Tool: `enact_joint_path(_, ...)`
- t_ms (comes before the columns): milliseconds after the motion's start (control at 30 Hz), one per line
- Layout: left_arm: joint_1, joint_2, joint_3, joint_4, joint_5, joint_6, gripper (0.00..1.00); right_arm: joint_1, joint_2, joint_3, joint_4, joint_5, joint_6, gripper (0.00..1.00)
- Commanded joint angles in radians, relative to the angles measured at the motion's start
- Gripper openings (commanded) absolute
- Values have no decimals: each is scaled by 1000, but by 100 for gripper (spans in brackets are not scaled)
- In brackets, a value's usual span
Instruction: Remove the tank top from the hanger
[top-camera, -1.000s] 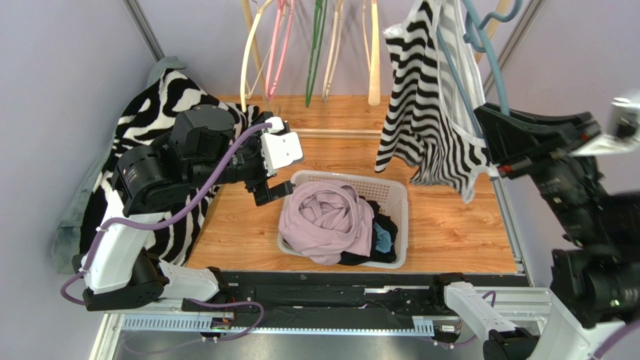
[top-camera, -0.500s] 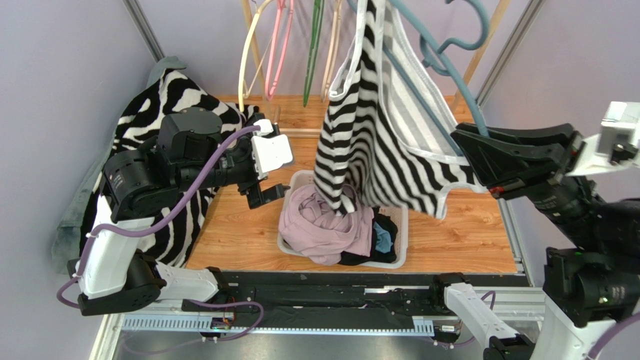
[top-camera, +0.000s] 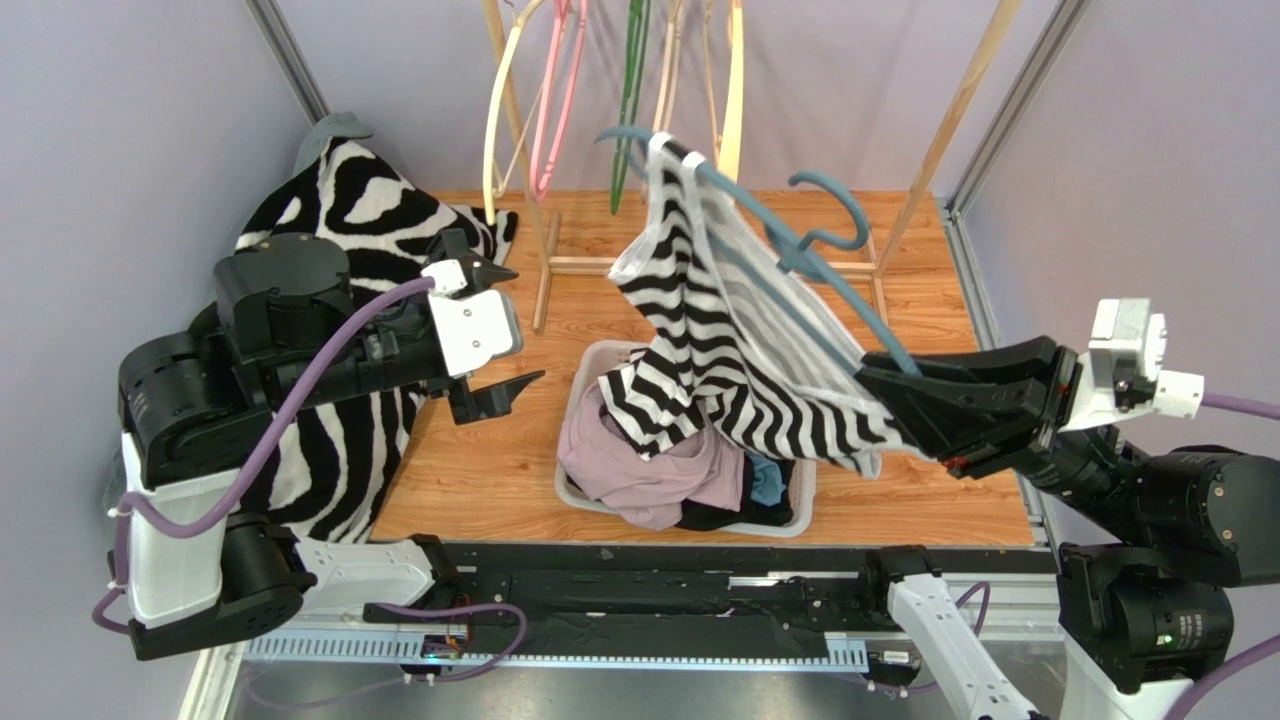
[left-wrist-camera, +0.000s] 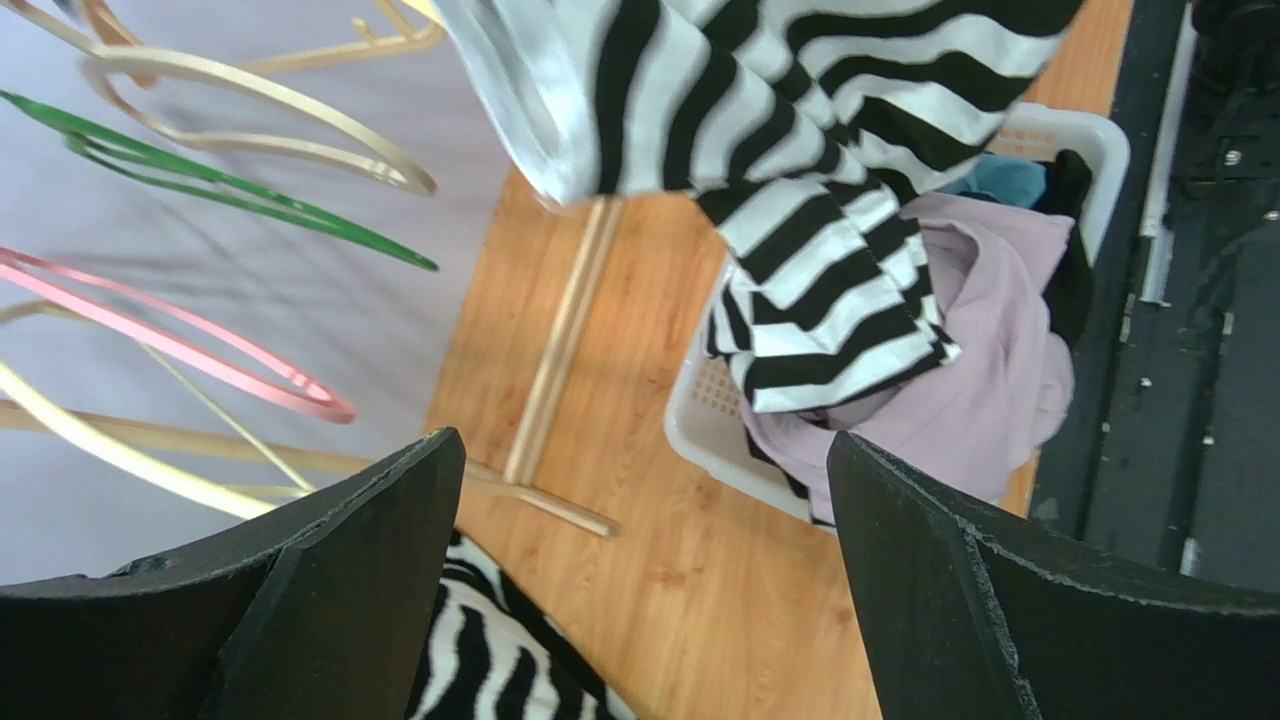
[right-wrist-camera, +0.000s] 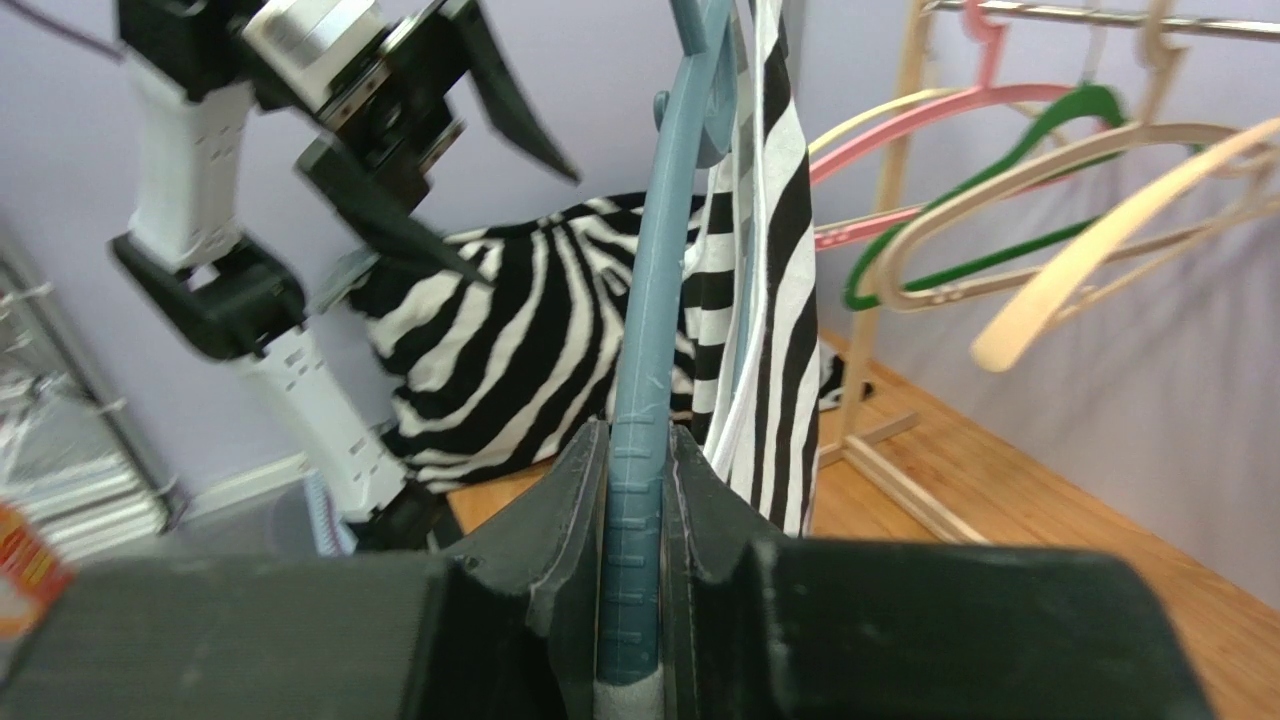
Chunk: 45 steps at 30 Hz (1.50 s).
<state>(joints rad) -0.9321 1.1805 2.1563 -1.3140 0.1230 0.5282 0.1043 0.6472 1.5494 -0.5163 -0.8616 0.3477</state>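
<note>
A black-and-white striped tank top (top-camera: 718, 360) hangs on a blue-grey hanger (top-camera: 781, 248), tilted over the white basket (top-camera: 579, 383); its hem drapes into the basket. It also shows in the left wrist view (left-wrist-camera: 812, 195) and the right wrist view (right-wrist-camera: 774, 285). My right gripper (top-camera: 887, 393) is shut on the hanger's lower arm (right-wrist-camera: 639, 495) at the right. My left gripper (top-camera: 504, 333) is open and empty, left of the basket, apart from the tank top; the left wrist view (left-wrist-camera: 639, 465) shows its jaws wide apart.
The basket holds a lilac garment (top-camera: 661, 465) and dark clothes. A zebra-print cloth (top-camera: 353, 210) lies at the left behind the left arm. Empty coloured hangers (top-camera: 564, 90) hang on a wooden rack (top-camera: 564, 263) at the back.
My right gripper swung the hanger and tank top down and left, from the rack height to over the basket. My left gripper drew back to the left, still open.
</note>
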Motion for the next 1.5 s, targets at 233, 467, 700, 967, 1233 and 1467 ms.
enact_joint_path(233,6,-156,-52,180,50,144,99,28,9,-127,39,-296,-35,0)
enact_joint_path(467,4,-128,-130,263,32,234,99,54,55,-167,-100,-313,-162,0)
enact_joint_path(700,4,-13,-23,150,318,227,99,120,107,-117,-238,-284,-295,0)
enact_joint_path(967,3,24,-65,33,501,182,88,192,138,-57,-324,-238,-381,0)
enact_joint_path(1233,-7,47,-95,88,494,125,74,259,178,-61,-317,-218,-394,0)
enact_joint_path(1467,-8,83,-49,151,464,113,76,336,193,-55,-341,-163,-414,0)
